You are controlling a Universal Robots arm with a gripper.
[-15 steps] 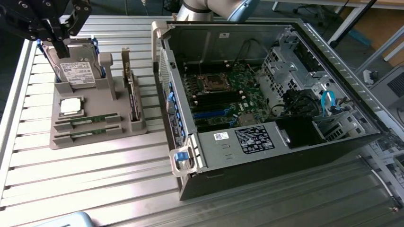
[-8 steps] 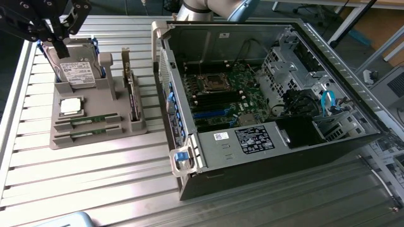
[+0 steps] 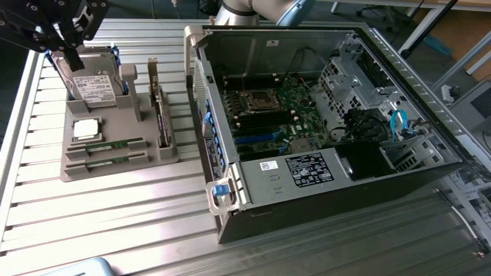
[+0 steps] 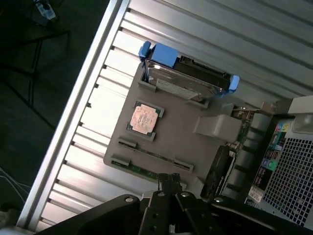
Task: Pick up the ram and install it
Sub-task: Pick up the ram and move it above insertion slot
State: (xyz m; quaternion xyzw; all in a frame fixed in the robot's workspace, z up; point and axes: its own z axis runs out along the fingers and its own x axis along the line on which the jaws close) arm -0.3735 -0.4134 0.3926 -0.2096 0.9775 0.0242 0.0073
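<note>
Two ram sticks, thin green boards, lie in slots at the front of a grey holder tray (image 3: 115, 132): one ram (image 3: 103, 145) and a second ram (image 3: 103, 163) beside it. In the wrist view the rams (image 4: 149, 154) (image 4: 142, 170) lie just beyond the fingertips. My black gripper (image 3: 73, 64) hangs high over the tray's far end, above the hard drive (image 3: 92, 86), well apart from the rams. Its fingers (image 4: 168, 182) are shut with nothing between them.
The tray also carries a square CPU chip (image 3: 86, 129) and an upright expansion card (image 3: 160, 118). On the exterior view's right an open computer case (image 3: 399, 172) lies on its side, its motherboard (image 3: 268, 115) exposed. The table (image 3: 115, 218) is ribbed metal.
</note>
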